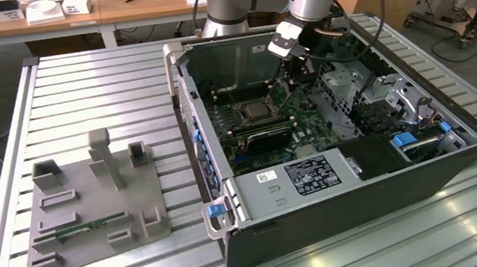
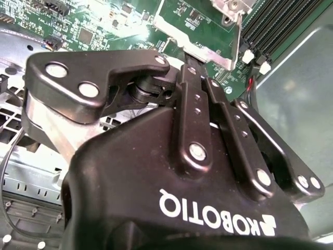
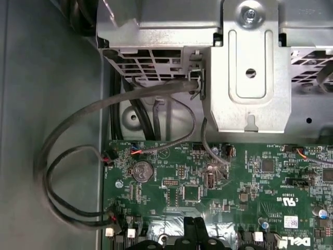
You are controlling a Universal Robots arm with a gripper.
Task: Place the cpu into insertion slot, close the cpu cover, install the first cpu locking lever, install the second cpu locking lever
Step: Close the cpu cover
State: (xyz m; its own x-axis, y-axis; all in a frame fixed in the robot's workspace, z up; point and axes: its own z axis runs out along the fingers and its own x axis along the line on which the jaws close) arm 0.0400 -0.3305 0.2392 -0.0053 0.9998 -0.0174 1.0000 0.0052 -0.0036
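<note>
My hand point(image 1: 300, 68) hangs low inside the case point(image 1: 358, 187), fingers point(image 3: 190, 229) pressed together with nothing pinched that I can see. I'd guess that's to slip past the cables point(image 3: 73, 122). The chip point(image 1: 255, 111) looks seated in its socket point(image 1: 239, 110), just beside my hand, down on the board.

second wrist view | gripper point(image 2: 188, 61) — black body and linkage arms close up, tip towards the board | silver frame plate point(image 2: 208, 52) just beyond the tip; contact cannot be told | green circuit board point(image 2: 104, 26) beyond the gripper | black memory slots point(image 2: 276, 26) with white latches point(image 2: 248, 56) — beside the tip | grey chassis wall point(image 2: 302, 114) alongside the linkage
</note>
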